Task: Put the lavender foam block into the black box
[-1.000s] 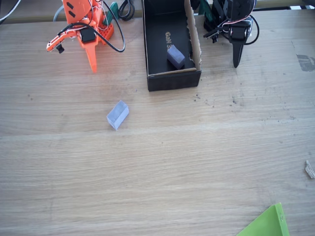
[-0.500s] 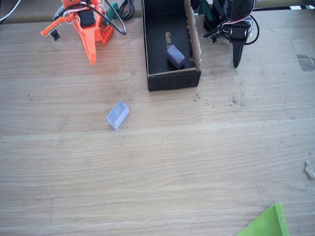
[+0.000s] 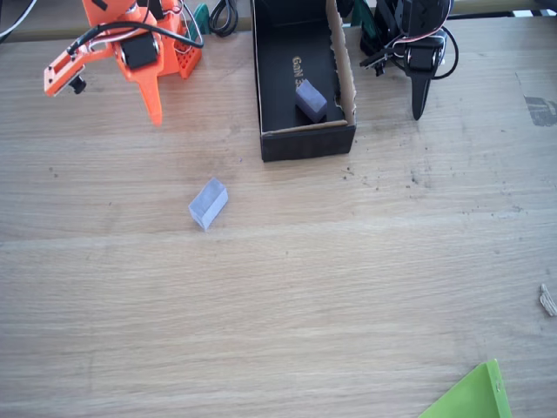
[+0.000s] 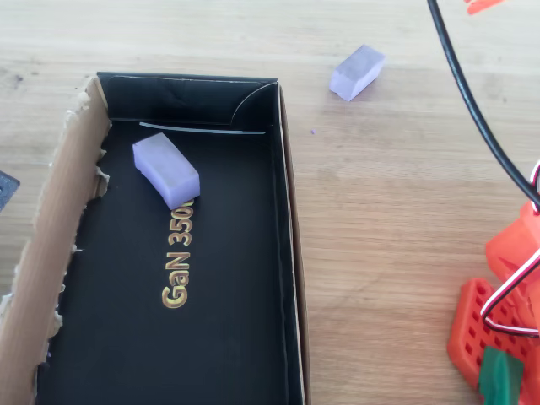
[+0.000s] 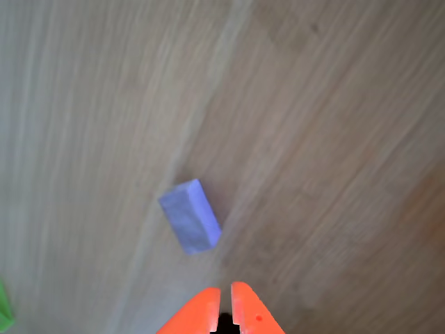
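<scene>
Lavender foam block (image 5: 190, 216) on table just ahead of near-shut, empty jaws.

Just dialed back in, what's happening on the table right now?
The orange arm's pincer hangs above the wooden table with nothing in it, its fingers nearly together in the wrist view. The lavender foam block lies loose on the table, apart from the pincer and outside the black box. A darker purple block already sits inside the box near one end wall. The pickup has not happened yet.
</scene>
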You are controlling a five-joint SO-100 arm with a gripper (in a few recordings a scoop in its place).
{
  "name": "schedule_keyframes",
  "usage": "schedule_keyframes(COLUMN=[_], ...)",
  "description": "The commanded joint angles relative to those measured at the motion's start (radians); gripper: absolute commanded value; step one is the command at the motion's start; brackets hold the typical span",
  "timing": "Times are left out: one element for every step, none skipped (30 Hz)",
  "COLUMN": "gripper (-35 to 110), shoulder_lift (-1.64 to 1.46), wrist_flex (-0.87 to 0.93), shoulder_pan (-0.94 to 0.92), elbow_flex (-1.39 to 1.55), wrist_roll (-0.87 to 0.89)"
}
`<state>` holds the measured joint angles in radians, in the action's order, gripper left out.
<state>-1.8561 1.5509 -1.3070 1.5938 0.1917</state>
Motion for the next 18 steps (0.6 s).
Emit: schedule_keyframes(gripper=[0,0,0,0,1,3,3,2,2,1,1,1,2,3,4,5,4,4], shoulder_lift=[0.023,0.043,0.057,0.067,0.083,0.104,0.123,0.137,0.149,0.164,0.181,0.193,0.202,0.215,0.225,0.235,0.238,0.242], wrist_flex=[-0.048,-0.037,-0.040,-0.052,-0.043,-0.026,-0.005,0.017,0.043,0.067,0.089,0.110,0.137,0.153,0.163,0.166,0.163,0.158], shoulder_pan=[0.018,0.029,0.041,0.048,0.044,0.037,0.029,0.020,0.006,-0.008,-0.018,-0.026,-0.031,-0.032,-0.032,-0.031,-0.029,-0.026], elbow_flex=[-0.052,-0.064,-0.074,-0.084,-0.104,-0.126,-0.149,-0.167,-0.184,-0.202,-0.219,-0.233,-0.244,-0.256,-0.268,-0.276,-0.278,-0.279], wrist_roll=[0.071,0.098,0.086,0.078,0.100,0.110,0.126,0.155,0.198,0.252,0.304,0.356,0.422,0.460,0.482,0.499,0.502,0.497])
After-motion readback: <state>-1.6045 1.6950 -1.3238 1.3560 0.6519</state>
